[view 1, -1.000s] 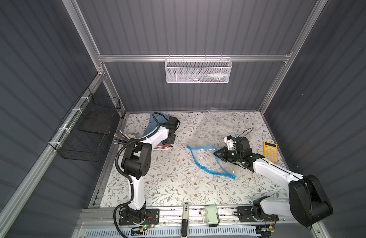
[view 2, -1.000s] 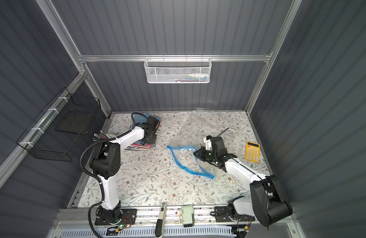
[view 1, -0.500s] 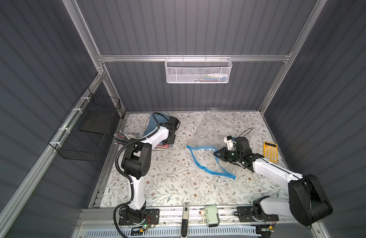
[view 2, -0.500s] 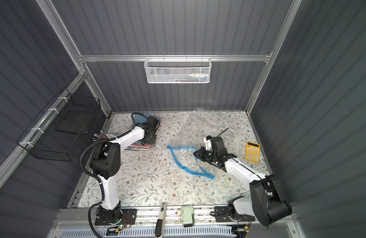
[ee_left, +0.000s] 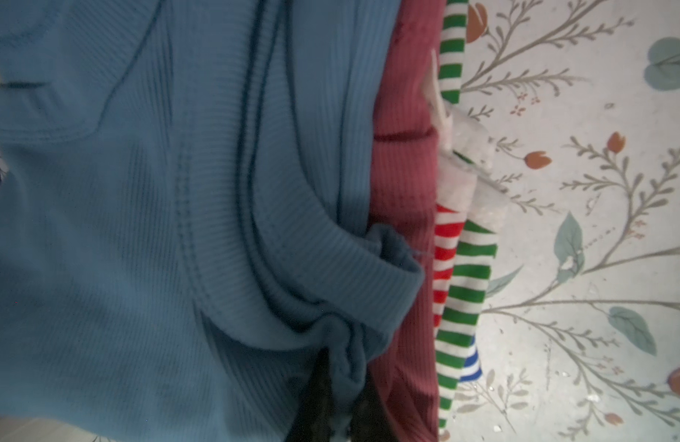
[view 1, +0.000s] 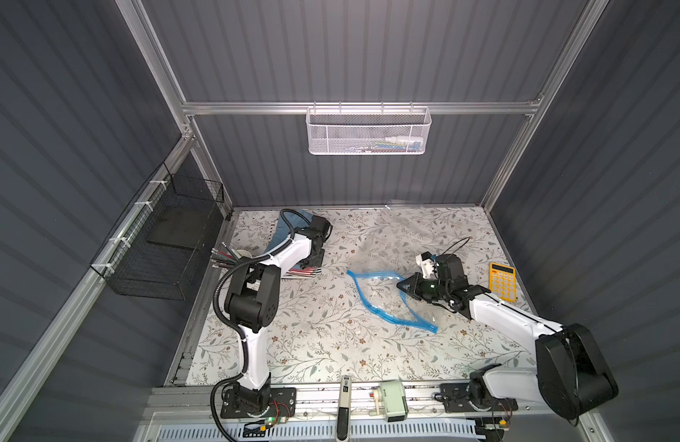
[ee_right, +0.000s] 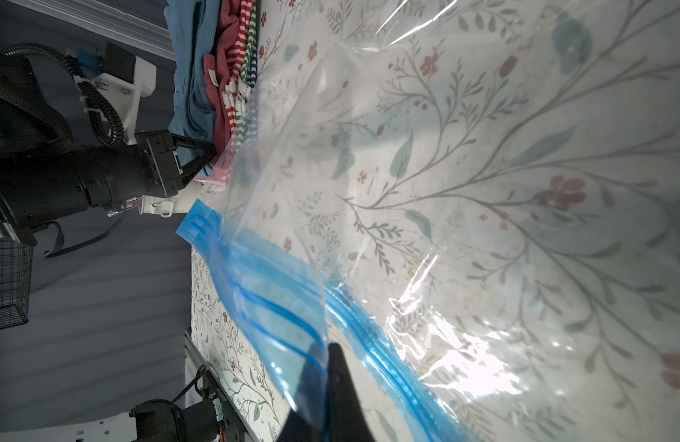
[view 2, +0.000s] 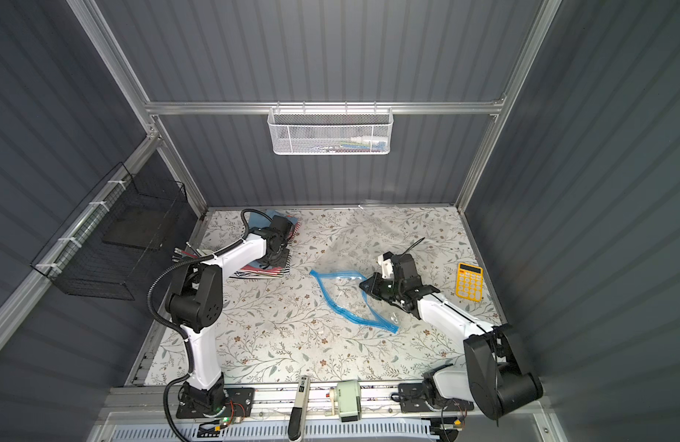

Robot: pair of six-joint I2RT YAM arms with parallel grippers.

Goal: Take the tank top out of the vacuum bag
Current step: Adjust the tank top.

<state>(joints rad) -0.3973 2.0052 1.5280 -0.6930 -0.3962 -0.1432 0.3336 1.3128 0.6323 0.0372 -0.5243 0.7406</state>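
Bag (view 1: 380,294) looks empty mid-table, and the right gripper (ee_right: 325,367) is clamped on its blue zip edge (ee_right: 254,294). Tank top (ee_left: 139,229) lies atop the clothes pile (ee_left: 403,160) on the left arm's side. The left gripper (ee_left: 340,386) is pinching one fold of it (shallow, we judge). Risk: the fold slips out, or the striped pieces (ee_left: 461,306) get dragged along.

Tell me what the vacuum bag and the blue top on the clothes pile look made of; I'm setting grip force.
The vacuum bag: thin clear plastic film, glossy; it shows glare, creases and the floral table cover through it. Its zip strip: blue, seemingly thicker plastic. The blue top: soft matte rib-knit fabric, perhaps cotton; fine ribs, stitched hem, loose folds.
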